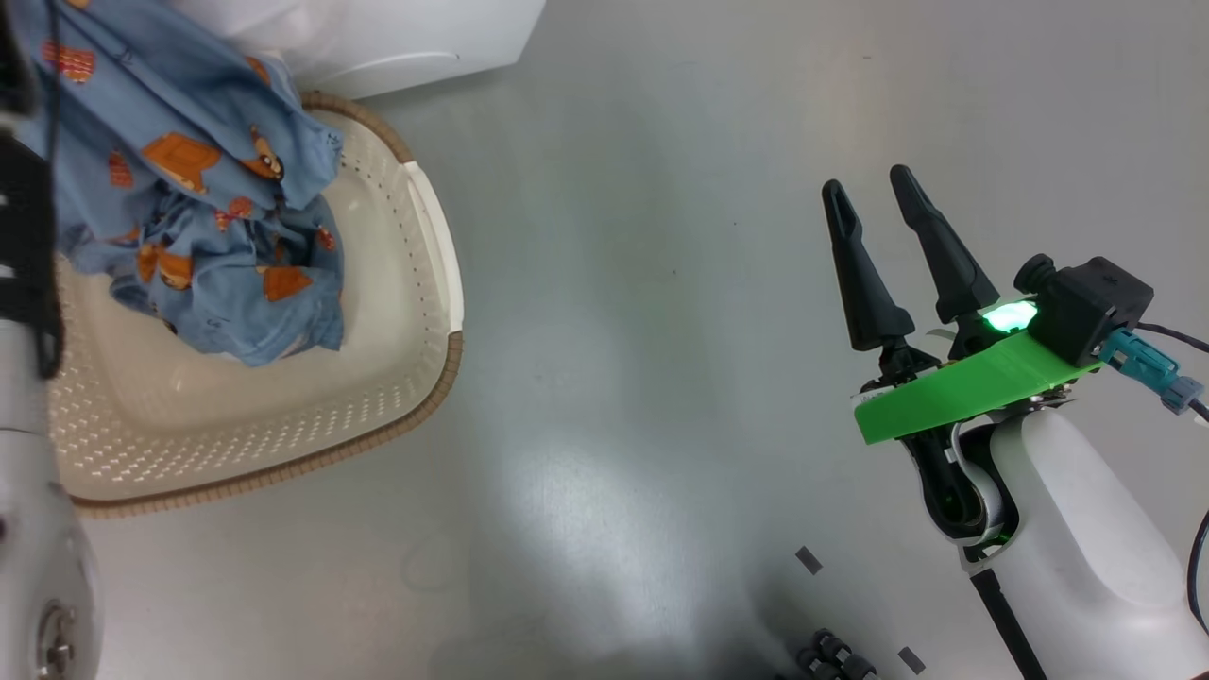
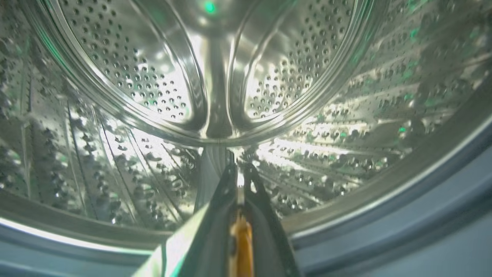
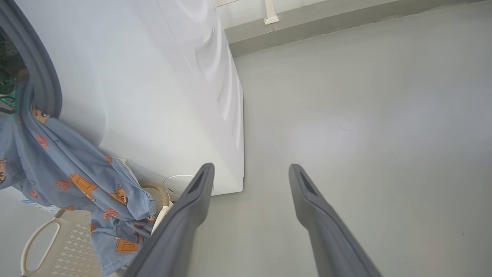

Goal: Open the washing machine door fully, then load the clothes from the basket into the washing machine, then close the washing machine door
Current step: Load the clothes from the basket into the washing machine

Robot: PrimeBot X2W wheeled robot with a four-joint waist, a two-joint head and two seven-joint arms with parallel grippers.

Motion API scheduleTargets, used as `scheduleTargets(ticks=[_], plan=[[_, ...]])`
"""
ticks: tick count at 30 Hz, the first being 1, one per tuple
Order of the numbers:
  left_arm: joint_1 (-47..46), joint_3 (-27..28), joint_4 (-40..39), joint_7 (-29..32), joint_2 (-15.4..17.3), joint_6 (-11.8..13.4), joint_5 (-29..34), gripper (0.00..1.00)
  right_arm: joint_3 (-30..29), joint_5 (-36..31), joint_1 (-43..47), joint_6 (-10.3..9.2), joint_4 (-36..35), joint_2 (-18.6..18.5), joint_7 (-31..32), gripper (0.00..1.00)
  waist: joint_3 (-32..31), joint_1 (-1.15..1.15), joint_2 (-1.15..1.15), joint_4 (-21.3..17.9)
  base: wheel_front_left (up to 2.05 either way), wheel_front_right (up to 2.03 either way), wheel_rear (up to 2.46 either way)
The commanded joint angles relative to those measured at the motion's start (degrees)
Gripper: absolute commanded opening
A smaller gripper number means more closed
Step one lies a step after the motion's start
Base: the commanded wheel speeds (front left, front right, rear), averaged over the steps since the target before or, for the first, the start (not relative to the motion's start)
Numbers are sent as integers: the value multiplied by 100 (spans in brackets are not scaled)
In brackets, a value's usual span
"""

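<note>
Upper left, the light blue fabric garment (image 1: 189,189) looks soft and limp, best taken at a bunched fold; left gripper (image 2: 241,169) pinches it, nearly closed; right gripper (image 1: 867,184) gapes empty.

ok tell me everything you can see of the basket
The basket is cream plastic, rectangular with rounded corners, its sides perforated, with a brown woven-look rim and a white handle. It stands upright on the grey floor beside the white washing machine. A blue printed garment hangs into it.
</note>
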Motion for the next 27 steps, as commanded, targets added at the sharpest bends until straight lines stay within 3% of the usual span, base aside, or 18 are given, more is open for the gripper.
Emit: scheduleTargets(ticks=[1,7,14,27], plan=[[-76,-11,-37,-4,203,-41,18,100,67,-37,60,25,-89,-41,-46,100,-21,0,0,24,0,0,0],[-258,-111,663,-30,165,-157,31,100,137,-15,-4,25,-7,-41,-46,100,-147,0,0,72,0,0,0],[-224,-195,895,-72,121,-200,97,100,140,4,-21,25,34,-62,-46,100,-359,0,0,159,0,0,0],[527,-81,306,-78,33,-216,158,100,178,39,-8,25,127,-87,-46,100,-891,0,0,377,0,0,0]])
